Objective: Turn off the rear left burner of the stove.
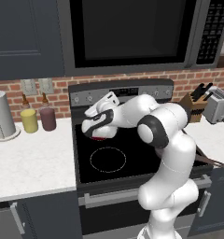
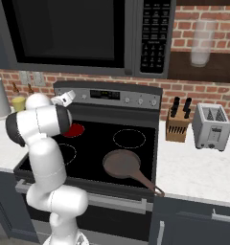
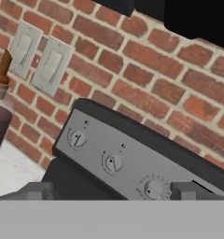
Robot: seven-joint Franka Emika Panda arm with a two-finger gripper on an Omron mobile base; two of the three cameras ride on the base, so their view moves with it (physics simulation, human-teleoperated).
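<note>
**Rear left burner glowing red, tool at the knobs**

The small round rear left burner (image 2: 74,130) glows red on the black glass-top stove (image 2: 95,148), partly hidden behind the white arm. The tool (image 3: 111,189) hangs just in front of the grey steel control panel (image 3: 132,161), fingers (image 3: 38,190) spread wide, pinching nothing. A brown frying pan (image 2: 122,165) sits front right. Burgundy bottle (image 1: 47,116) and yellow bottle (image 1: 29,119) stand on the white tabletop (image 1: 32,163).
</note>
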